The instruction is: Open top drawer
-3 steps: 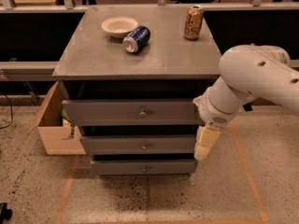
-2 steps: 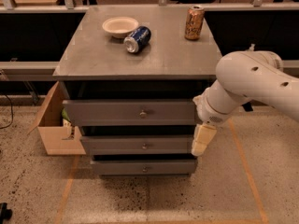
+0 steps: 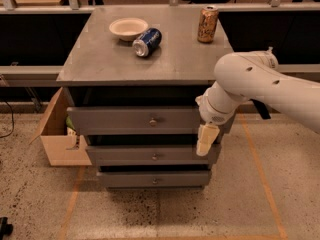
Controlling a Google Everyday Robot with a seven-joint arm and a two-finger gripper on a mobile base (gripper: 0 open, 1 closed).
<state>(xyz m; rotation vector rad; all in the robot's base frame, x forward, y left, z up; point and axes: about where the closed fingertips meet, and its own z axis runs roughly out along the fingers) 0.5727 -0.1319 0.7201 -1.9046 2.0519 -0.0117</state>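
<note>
The top drawer (image 3: 115,120) is the widest grey front under the cabinet top, with a small round metal knob (image 3: 153,120) at its centre. It stands out slightly from the cabinet body. Two narrower grey drawers, the middle one (image 3: 150,155) and the bottom one (image 3: 152,179), sit below it. My gripper (image 3: 205,141) is cream-coloured and hangs pointing down from the white arm (image 3: 260,84). It is in front of the right end of the top and middle drawers, well to the right of the knob.
On the cabinet top (image 3: 95,59) are a white bowl (image 3: 128,28), a blue can (image 3: 147,42) on its side and an upright gold can (image 3: 207,24). An open cardboard box (image 3: 57,134) stands left of the cabinet. Orange tape lines (image 3: 257,174) mark the floor.
The arm and gripper have shifted a little to the left, closer over the drawers' right end. The drawers and the things on top have not moved.
</note>
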